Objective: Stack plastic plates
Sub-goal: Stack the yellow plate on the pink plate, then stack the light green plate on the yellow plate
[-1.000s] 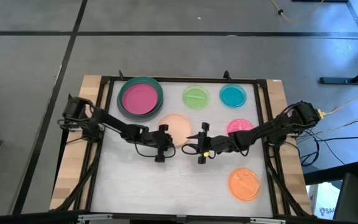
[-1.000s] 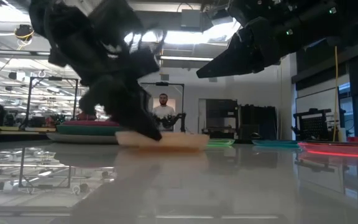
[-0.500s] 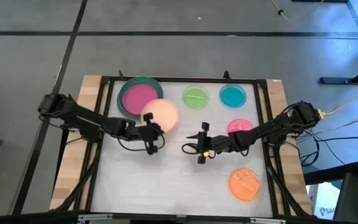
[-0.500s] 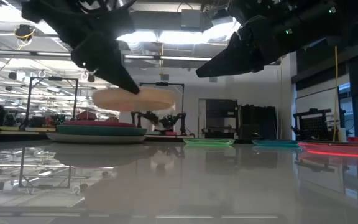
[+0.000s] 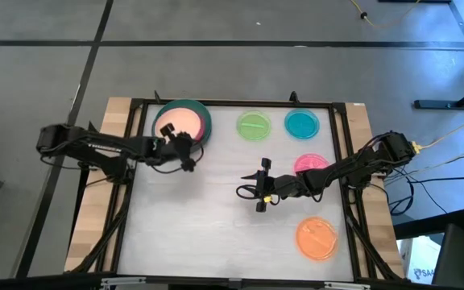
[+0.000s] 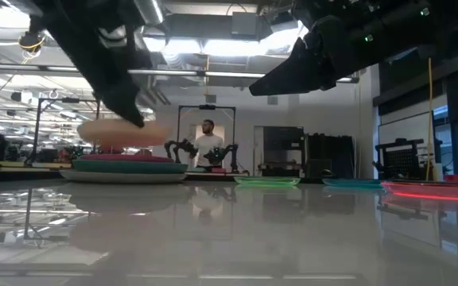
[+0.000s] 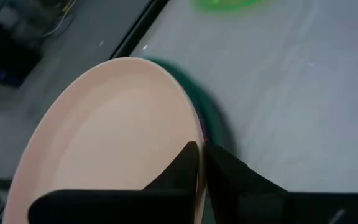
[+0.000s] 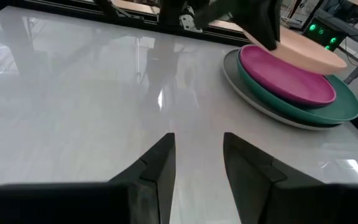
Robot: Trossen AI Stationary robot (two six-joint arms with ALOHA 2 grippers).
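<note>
My left gripper (image 5: 182, 147) is shut on the peach plate (image 5: 177, 121), which hovers over the stack at the table's far left. That stack is a magenta plate (image 8: 284, 78) on a teal plate (image 8: 331, 107) on a grey one (image 8: 252, 93). In the low view the peach plate (image 6: 122, 131) floats just above the stack (image 6: 122, 168). My right gripper (image 5: 258, 186) hangs open over the table's middle, touching nothing. The green (image 5: 254, 126), cyan (image 5: 301, 123), pink (image 5: 311, 164) and orange (image 5: 316, 238) plates lie flat on the table. My left gripper pinches the peach plate's rim (image 7: 188, 134) at its near edge, one finger (image 7: 182, 168) on the upper face and one finger (image 7: 229, 174) underneath. The fingers reach in at a downward slant from the table's left side. The plate is lifted clear, almost level, above the magenta plate.
The white tabletop (image 5: 216, 234) lies inside a black frame (image 5: 240, 103). My right arm (image 5: 337, 171) stretches over the pink plate. A person (image 6: 207, 143) stands in the room beyond the table.
My left gripper has lifted the peach plate off the table's middle and carried it up and toward the far left, over the magenta plate. The plate went from lying on the table to hanging clear above the stack.
</note>
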